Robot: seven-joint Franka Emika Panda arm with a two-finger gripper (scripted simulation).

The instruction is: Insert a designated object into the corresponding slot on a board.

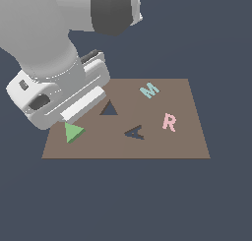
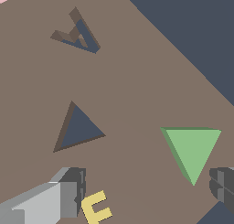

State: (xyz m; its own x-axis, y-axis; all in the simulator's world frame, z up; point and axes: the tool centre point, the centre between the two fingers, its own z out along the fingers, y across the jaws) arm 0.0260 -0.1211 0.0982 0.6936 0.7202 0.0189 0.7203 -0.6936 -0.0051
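The light-green triangular block (image 1: 74,132) lies flat on the brown board (image 1: 187,146), near its corner at the exterior view's left. It also shows in the wrist view (image 2: 194,147). The dark triangular slot (image 1: 109,108) is an empty cut-out a short way from the block; it shows in the wrist view (image 2: 78,129) too. My gripper (image 2: 146,189) is open and empty, hovering above the board. The block lies just ahead of one fingertip (image 2: 223,184), apart from it. The other finger (image 2: 68,191) is near the slot's side. In the exterior view the hand (image 1: 59,92) hides the fingers.
A dark A-shaped cut-out (image 1: 135,132) is beside the slot. A teal M (image 1: 149,90) and a pink R (image 1: 169,122) lie on the board toward the exterior view's right. A yellow E (image 2: 96,207) lies on the board under the gripper, by one finger.
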